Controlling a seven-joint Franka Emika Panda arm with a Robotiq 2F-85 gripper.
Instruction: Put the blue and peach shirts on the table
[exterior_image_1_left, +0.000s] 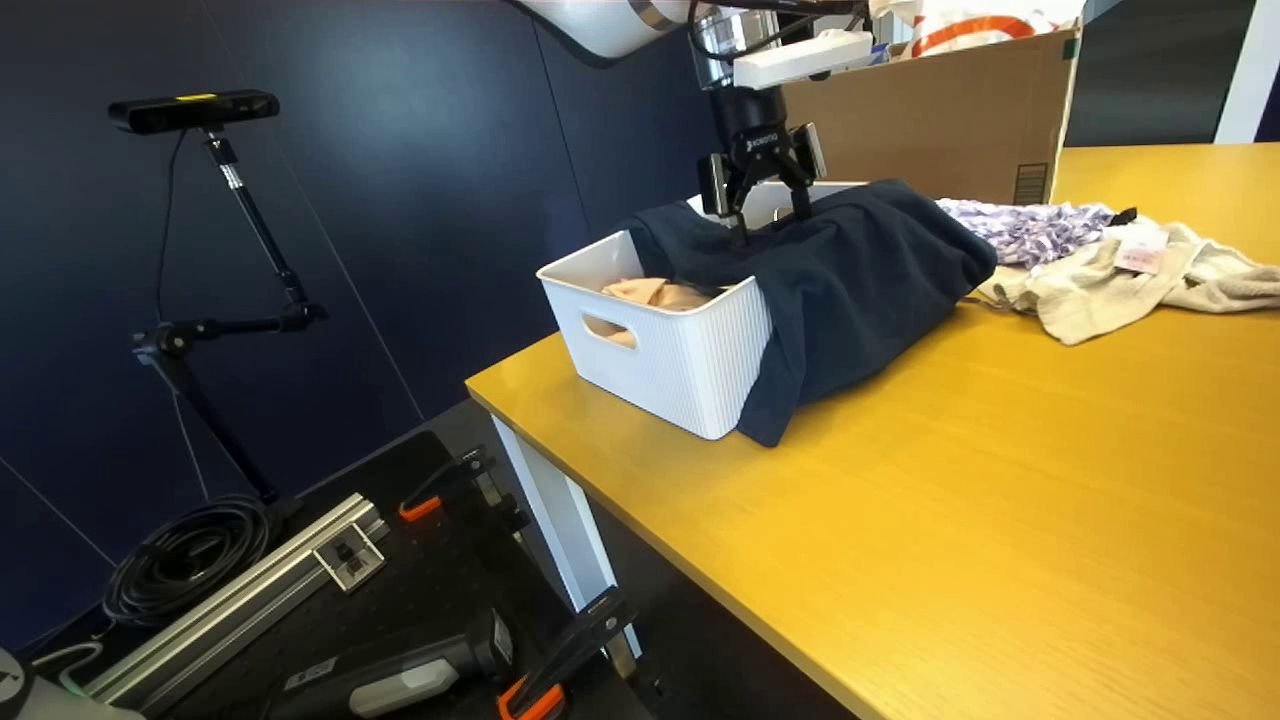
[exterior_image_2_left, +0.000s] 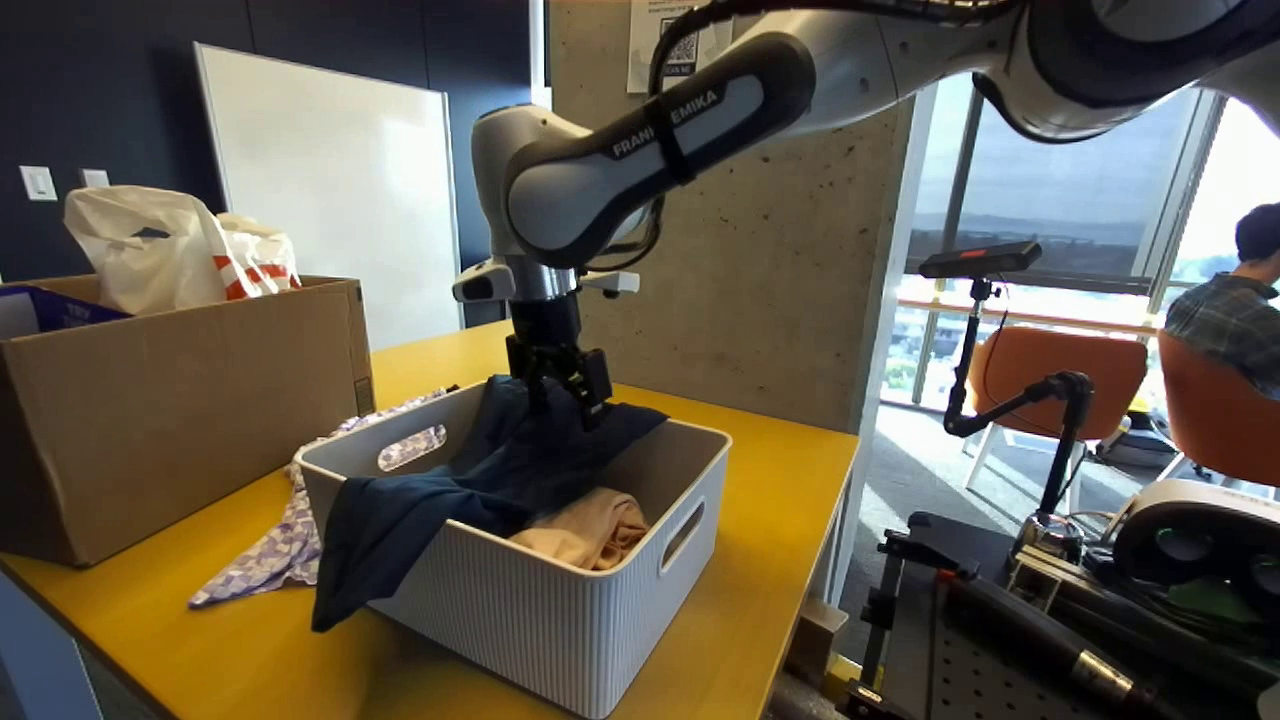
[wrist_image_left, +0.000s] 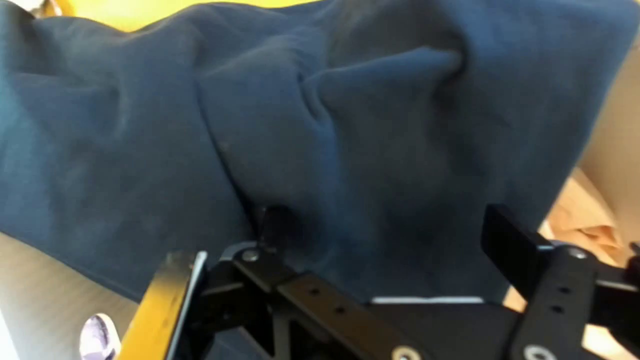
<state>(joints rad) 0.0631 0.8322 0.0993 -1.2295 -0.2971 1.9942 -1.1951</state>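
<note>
The dark blue shirt (exterior_image_1_left: 860, 290) lies draped over the white basket (exterior_image_1_left: 650, 370) and hangs over one long side down to the yellow table (exterior_image_1_left: 1000, 480). It also shows in an exterior view (exterior_image_2_left: 420, 510) and fills most of the wrist view (wrist_image_left: 300, 125). The peach shirt (exterior_image_2_left: 590, 530) lies crumpled inside the basket, partly covered by the blue one. A bit of it shows in the wrist view (wrist_image_left: 582, 220). My gripper (exterior_image_1_left: 770, 220) points down over the basket with its fingers apart. The fingertips (wrist_image_left: 387, 227) are at the blue cloth; one looks pressed into it.
A large cardboard box (exterior_image_1_left: 930, 120) with plastic bags on top stands beside the basket. A purple and white patterned cloth (exterior_image_1_left: 1040, 235) and a cream cloth (exterior_image_1_left: 1110, 290) lie on the table. A concrete pillar (exterior_image_2_left: 730, 270) stands behind the table in an exterior view.
</note>
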